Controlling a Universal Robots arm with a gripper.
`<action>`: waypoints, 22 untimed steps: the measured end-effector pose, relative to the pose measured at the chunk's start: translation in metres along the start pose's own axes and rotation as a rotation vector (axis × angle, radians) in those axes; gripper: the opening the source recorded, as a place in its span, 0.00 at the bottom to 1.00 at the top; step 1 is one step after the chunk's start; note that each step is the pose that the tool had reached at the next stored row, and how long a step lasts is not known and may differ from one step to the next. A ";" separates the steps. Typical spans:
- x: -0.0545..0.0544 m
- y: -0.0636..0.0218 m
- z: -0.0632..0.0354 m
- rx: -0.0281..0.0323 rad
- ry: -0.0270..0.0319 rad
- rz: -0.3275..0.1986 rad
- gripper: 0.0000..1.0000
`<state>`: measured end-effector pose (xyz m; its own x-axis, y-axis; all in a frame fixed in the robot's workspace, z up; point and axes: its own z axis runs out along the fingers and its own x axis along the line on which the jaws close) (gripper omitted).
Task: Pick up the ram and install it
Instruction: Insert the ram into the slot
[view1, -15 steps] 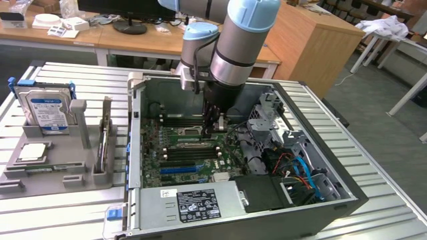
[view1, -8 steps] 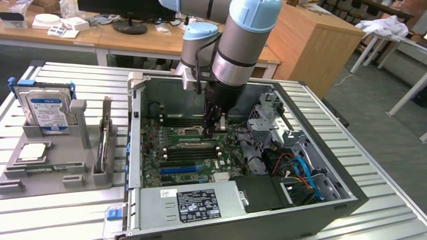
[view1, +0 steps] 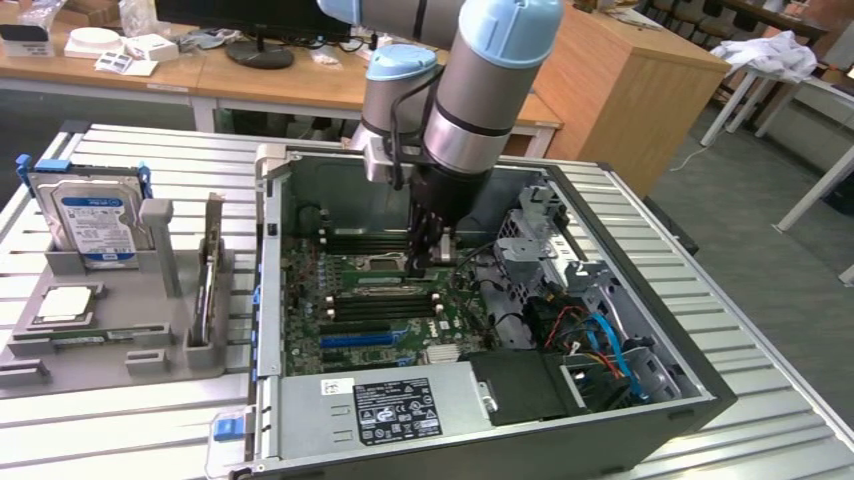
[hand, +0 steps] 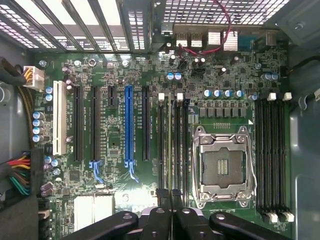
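Wrist view, fingers (hand: 163, 207) pinching ram (hand: 170, 150) edge-on, over motherboard (hand: 115, 145) inside case (view1: 561, 440)

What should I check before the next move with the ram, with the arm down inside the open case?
1. The fingers shut: ok.
2. The ram in the fingers: cannot tell; a thin pale edge runs out from between them.
3. The fingers in line with the memory slots beside the CPU socket: ok.
4. The white slot latches open: cannot tell.
5. The red cable apart from those slots: ok.
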<state>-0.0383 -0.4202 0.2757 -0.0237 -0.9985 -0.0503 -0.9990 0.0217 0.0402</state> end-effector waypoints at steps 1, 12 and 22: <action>0.000 -0.0001 0.0010 0.0000 -0.0001 0.000 0.12; 0.001 -0.0007 0.0122 0.0001 0.0000 0.000 0.12; 0.001 -0.0010 0.0203 0.0000 -0.0001 0.000 0.12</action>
<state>-0.0381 -0.4202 0.2553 -0.0236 -0.9984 -0.0504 -0.9990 0.0216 0.0401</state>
